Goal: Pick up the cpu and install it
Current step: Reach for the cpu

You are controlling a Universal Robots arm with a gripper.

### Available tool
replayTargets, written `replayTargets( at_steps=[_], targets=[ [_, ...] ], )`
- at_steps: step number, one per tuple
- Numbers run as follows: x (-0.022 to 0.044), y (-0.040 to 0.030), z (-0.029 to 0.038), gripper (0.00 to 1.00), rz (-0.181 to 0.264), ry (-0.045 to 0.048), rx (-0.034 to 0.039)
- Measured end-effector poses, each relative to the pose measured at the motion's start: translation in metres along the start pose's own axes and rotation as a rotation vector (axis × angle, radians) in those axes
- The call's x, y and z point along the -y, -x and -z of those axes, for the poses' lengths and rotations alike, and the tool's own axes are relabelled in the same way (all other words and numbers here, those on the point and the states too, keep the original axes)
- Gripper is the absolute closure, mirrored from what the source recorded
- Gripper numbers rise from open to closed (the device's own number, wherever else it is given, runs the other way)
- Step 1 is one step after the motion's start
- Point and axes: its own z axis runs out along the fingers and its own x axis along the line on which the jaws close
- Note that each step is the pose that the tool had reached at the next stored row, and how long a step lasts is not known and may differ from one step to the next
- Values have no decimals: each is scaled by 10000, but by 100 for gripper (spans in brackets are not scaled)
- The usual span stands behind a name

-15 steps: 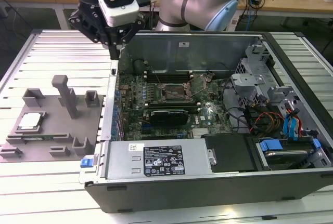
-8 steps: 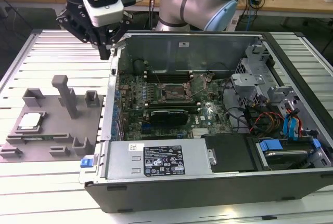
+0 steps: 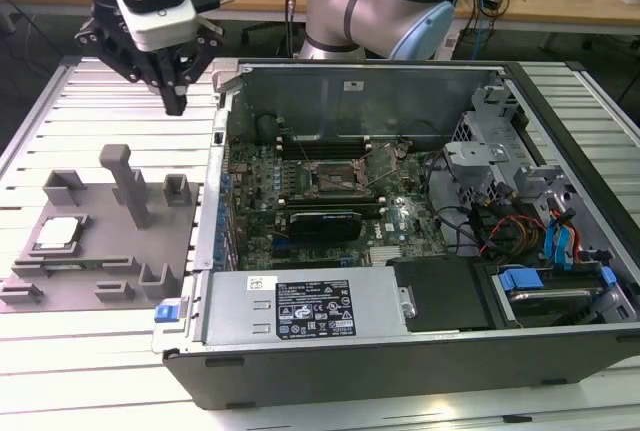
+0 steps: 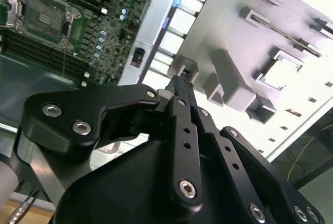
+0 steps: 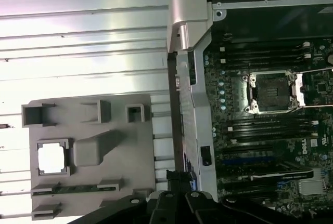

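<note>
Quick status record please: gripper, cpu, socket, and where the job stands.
gripper: shut, holding nothing, raised over the strip between the fixture plate and the computer case
cpu: lying flat in its square nest on the fixture plate, at the exterior view's left, apart from the gripper
socket: on the motherboard inside the case, frame open, no chip in it
progress: cpu not yet picked up

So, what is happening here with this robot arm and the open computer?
The arm's end effector hangs shut and empty above the table, between the grey fixture and the open computer case. The cpu lies in its pocket on the fixture, not yet picked up. The motherboard socket stands open.
</note>
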Motion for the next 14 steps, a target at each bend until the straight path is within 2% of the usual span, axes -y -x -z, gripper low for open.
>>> replayTargets(
  at_steps=[4, 14],
  targets=[
    [10, -139, 4, 89, -1, 1, 5],
    [27, -376, 9, 89, -1, 1, 10]
  ],
)
